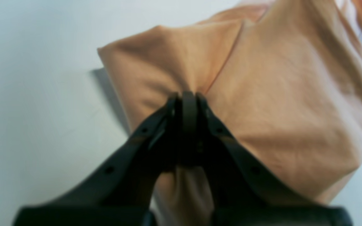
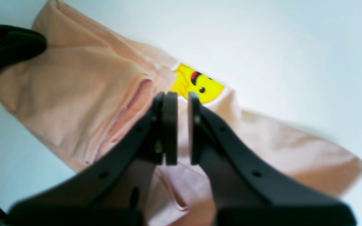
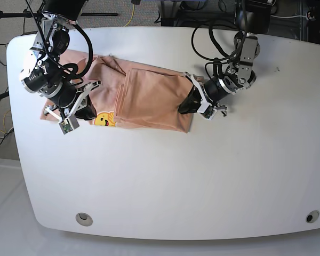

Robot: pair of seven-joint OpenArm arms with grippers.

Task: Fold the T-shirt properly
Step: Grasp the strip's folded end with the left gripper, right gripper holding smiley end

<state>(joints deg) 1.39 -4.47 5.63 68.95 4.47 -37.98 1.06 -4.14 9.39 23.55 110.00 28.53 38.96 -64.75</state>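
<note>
The peach T-shirt [image 3: 149,96] lies crumpled across the back left of the white table [image 3: 165,176]. Its yellow smiley print [image 3: 104,120] faces up at the near edge. My left gripper [image 3: 185,108] is at the shirt's right end. In the left wrist view its jaws [image 1: 187,94] are shut, and the T-shirt [image 1: 294,110] bunches into a pinch at the tips. My right gripper [image 3: 88,113] hovers well above the shirt's left part. In the right wrist view the right gripper [image 2: 182,95] stands just short of the smiley [image 2: 200,84], its pads a narrow slit apart with nothing between them but the view of the T-shirt [image 2: 74,88] below.
Black and yellow cables [image 3: 130,13] hang behind the table's back edge. Two round fittings [image 3: 84,217] sit near the front edge. In the right wrist view a black part of the other arm [image 2: 5,44] rests at the shirt's far end.
</note>
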